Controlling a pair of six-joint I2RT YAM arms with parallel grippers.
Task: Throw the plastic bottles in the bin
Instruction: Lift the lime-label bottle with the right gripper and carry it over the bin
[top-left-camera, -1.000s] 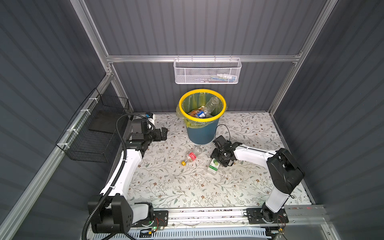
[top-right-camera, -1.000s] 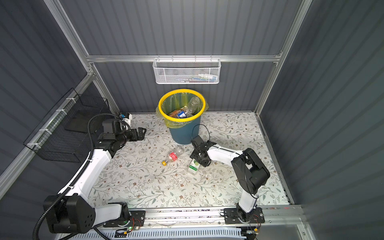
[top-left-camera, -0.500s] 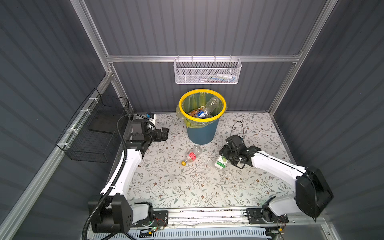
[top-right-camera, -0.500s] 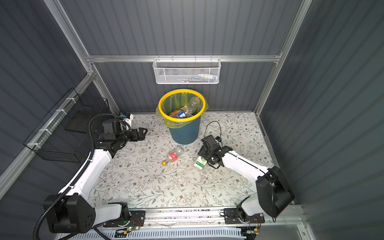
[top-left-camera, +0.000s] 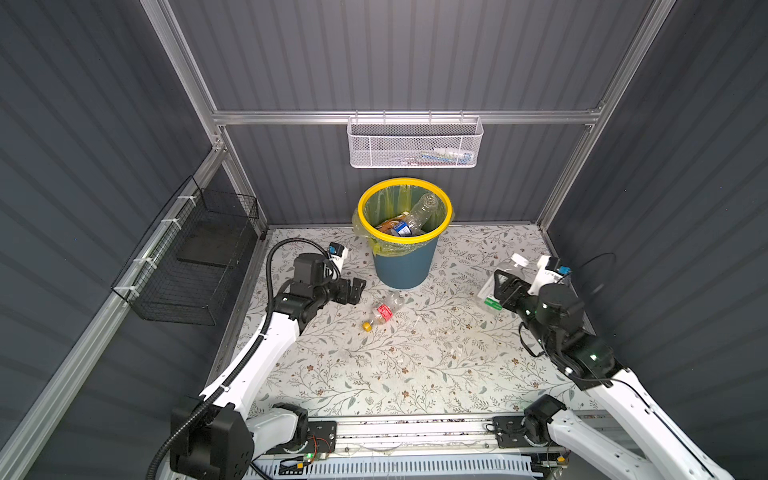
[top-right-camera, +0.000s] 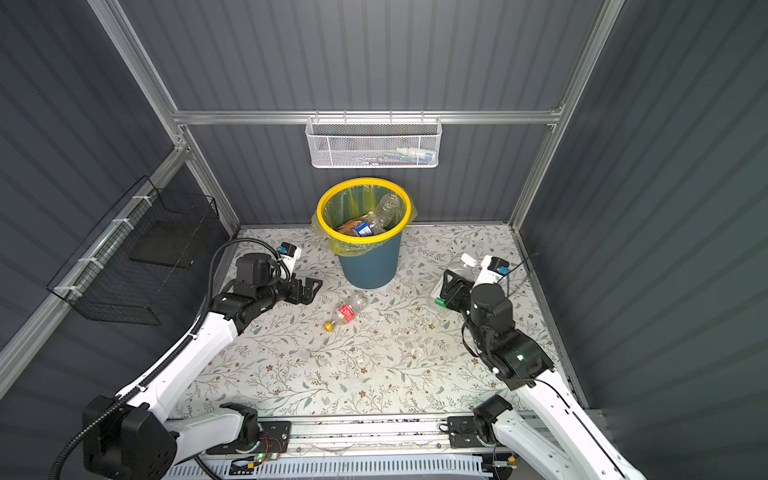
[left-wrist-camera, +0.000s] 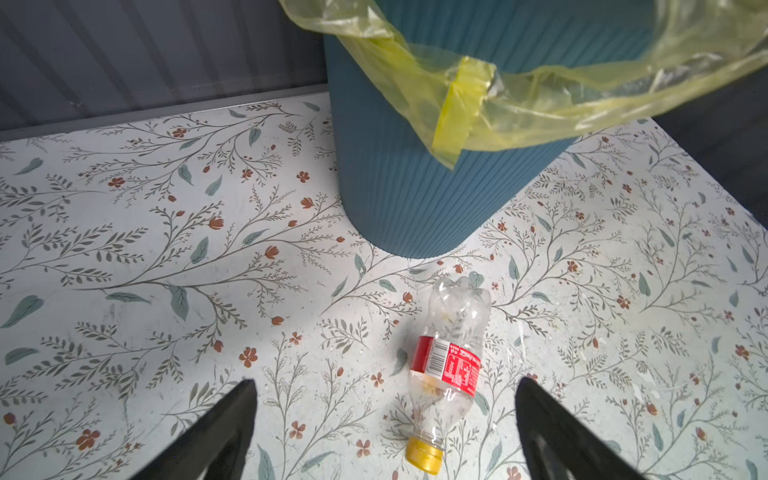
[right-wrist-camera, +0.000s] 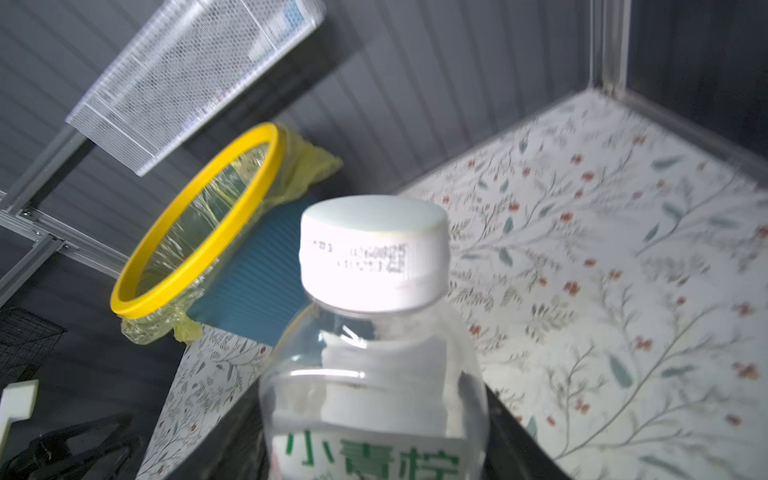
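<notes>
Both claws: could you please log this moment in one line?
left claw: open | right claw: holding green-label bottle | red-label bottle: on table

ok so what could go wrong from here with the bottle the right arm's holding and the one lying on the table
The right gripper holds the white-capped bottle well to the side of the bin; released early, it would land on the table. A clear bottle leans up to its rim and could deflect it. The red-label bottle lies round-sided, so the open left gripper might roll it.

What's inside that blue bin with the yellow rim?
A clear bottle leans on the yellow liner, above a blue-labelled bottle and something brown. Whatever lies beneath them is covered.
</notes>
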